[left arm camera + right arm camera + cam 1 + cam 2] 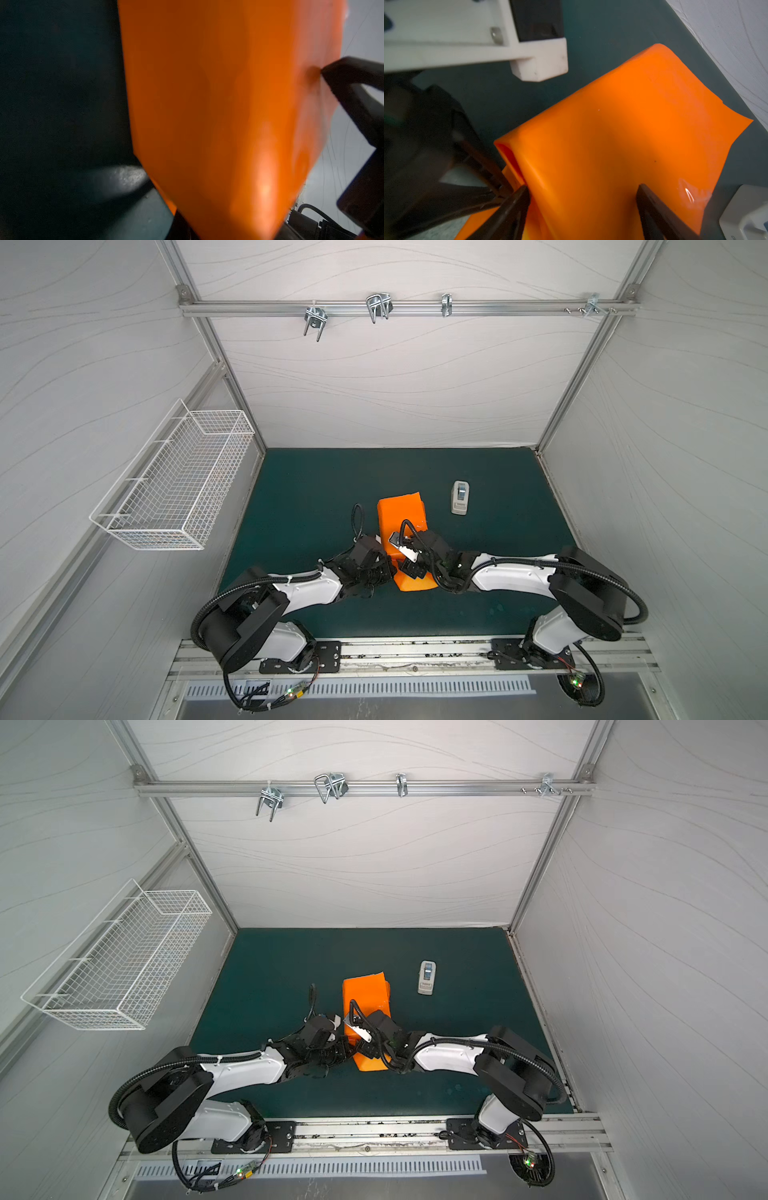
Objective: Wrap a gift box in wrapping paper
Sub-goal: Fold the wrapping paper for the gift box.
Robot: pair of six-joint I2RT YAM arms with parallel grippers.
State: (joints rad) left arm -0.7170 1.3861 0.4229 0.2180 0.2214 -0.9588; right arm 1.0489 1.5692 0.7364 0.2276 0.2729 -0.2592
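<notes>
**Paper folded over the box, both grippers at its near end**

You have the large orange sheet of wrapping paper [401, 512] folded into a sleeve-like bundle in the middle of the dark green table mat [311, 489]. It lies lengthwise, pointing away from the arms. You cannot see the gift box itself, because the paper covers everything inside the bundle. The far edge of the sheet flares up in a wave.

Your left gripper [501, 190] has its jaws pinched together at the near end of the bundle, beside the sleeve's open mouth. As far as the wrist views show, it is closed on the paper's lower flap. In the left wrist view the sheet rises straight from the jaws and fills most of the frame.

Your right gripper [582, 188] stands wide and is not clamped on anything. Its two black fingers [652, 207] straddle the top of the bundle, and one tip dents the paper.

The small white-grey tape dispenser [460, 497] stands on the mat near the bundle, on the right arm's side and apart from it. A white wire basket [174, 485] hangs on the left wall.
</notes>
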